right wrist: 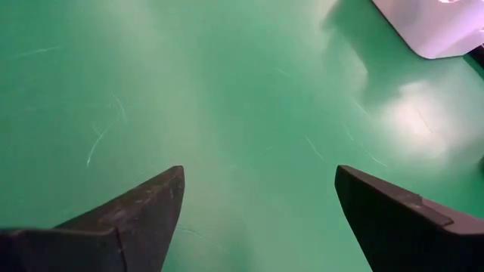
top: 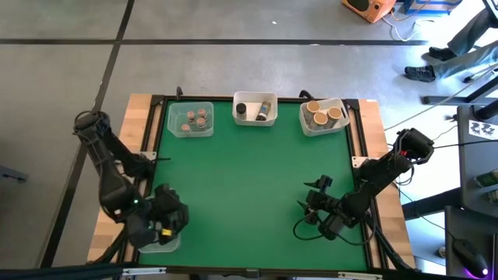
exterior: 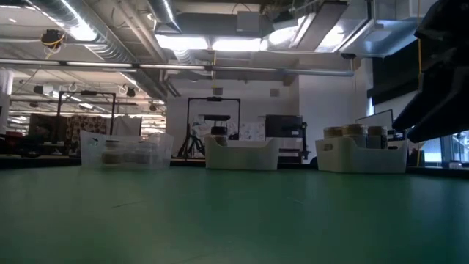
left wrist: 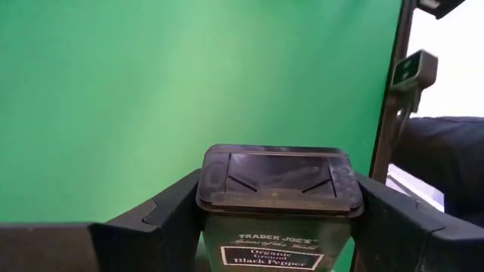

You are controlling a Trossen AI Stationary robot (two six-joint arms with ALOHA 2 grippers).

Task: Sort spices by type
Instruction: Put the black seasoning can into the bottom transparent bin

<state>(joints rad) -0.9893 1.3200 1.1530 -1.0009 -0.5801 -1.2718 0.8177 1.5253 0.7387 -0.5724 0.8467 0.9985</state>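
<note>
My left gripper (top: 165, 222) is at the table's near left corner, over a clear tub (top: 159, 243), and is shut on a dark blocky black pepper container (left wrist: 276, 181). My right gripper (top: 311, 206) is open and empty, low over the green mat (right wrist: 249, 113) at the near right. Three tubs stand along the far edge. The clear left tub (top: 191, 120) holds jars with grey-brown lids. The white middle tub (top: 254, 109) holds dark containers. The right tub (top: 323, 117) holds jars with tan lids. My left gripper pinches the black pepper container between its two fingers (left wrist: 162, 219), on its two opposite sides just below the dark square lid (left wrist: 215, 227). The lid end points forward past the fingertips. What is under the container is hidden.
The three tubs also show in the low view: the clear tub (exterior: 124, 150), the white middle tub (exterior: 242, 152) and the right tub (exterior: 360, 152). The green mat between them and the arms is bare. A black frame rail (top: 359, 148) runs along the mat's right edge. A person's legs (top: 459, 47) show at the far right.
</note>
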